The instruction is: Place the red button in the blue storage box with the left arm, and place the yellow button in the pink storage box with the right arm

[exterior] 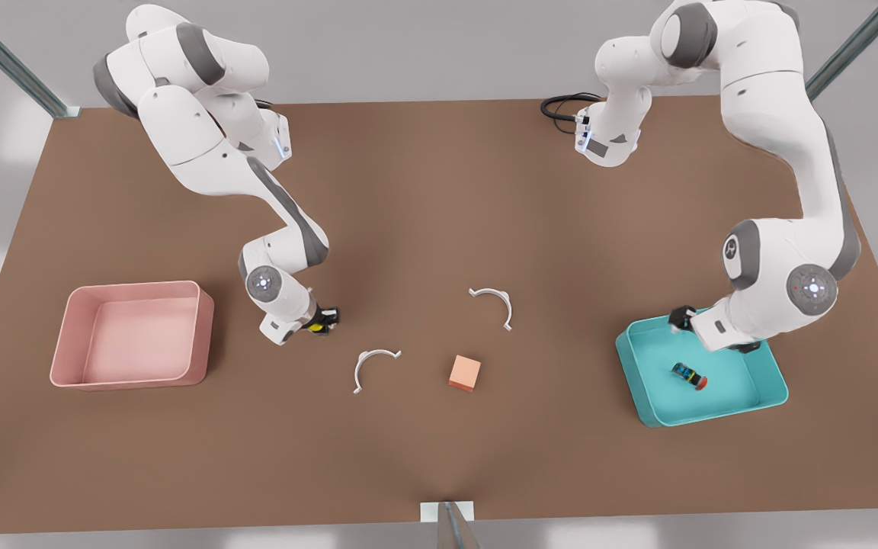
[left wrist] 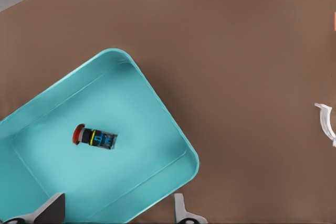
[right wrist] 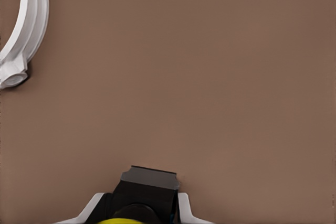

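We count two shallow plastic trays, two tiny push buttons, two white curved clips and one peach cube (exterior: 466, 373) on the brown table (exterior: 439, 191). The pale pink rectangular storage box (exterior: 73, 335) sits at the front view's left, the teal-turquoise blue storage box (exterior: 641, 381) at the front view's right. White clip one (exterior: 374, 364) lies lower centre, white clip two (exterior: 494, 303) lies just above and right of it, and the cube sits between them, lower.

The red button (left wrist: 94, 138), red cap on a dark body, lies on its side on the floor of the teal tray, touching nothing else. The left gripper (left wrist: 118, 211) hovers over that tray with its fingers spread wide apart, holding nothing.

The right gripper (exterior: 325, 319) sits at the front view's centre left, between the pink tray and the first clip. Its fingers are closed on the yellow button (right wrist: 137, 203), yellow cap and black base wedged between them. That button is well apart from the pink tray.
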Robot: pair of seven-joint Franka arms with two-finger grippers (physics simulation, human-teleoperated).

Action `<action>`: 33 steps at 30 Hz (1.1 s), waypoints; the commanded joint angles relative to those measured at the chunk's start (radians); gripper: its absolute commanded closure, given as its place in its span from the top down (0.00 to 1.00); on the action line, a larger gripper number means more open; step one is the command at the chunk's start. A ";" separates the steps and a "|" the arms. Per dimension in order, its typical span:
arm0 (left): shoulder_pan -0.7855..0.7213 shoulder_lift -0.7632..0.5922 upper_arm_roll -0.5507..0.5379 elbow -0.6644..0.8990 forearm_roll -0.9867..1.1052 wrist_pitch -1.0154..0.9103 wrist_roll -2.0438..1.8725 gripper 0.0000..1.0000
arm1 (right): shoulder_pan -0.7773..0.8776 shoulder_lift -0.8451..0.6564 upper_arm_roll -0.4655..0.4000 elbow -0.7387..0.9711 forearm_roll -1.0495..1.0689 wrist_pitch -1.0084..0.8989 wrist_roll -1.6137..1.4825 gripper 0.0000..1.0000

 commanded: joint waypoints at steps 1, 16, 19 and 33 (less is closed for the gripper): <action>-0.012 -0.111 -0.007 0.000 -0.025 -0.073 -0.306 1.00 | 0.002 -0.002 0.000 0.001 0.001 0.010 0.004 0.58; -0.018 -0.188 -0.013 0.043 -0.035 -0.192 -0.362 1.00 | -0.132 -0.258 0.000 0.004 -0.007 -0.214 -0.101 0.42; -0.019 -0.188 -0.015 0.043 -0.037 -0.192 -0.362 1.00 | -0.210 -0.283 0.000 0.007 -0.007 -0.254 -0.212 0.42; -0.021 -0.189 -0.018 0.043 -0.038 -0.207 -0.362 1.00 | -0.663 -0.195 -0.017 0.159 -0.063 -0.627 -0.920 0.42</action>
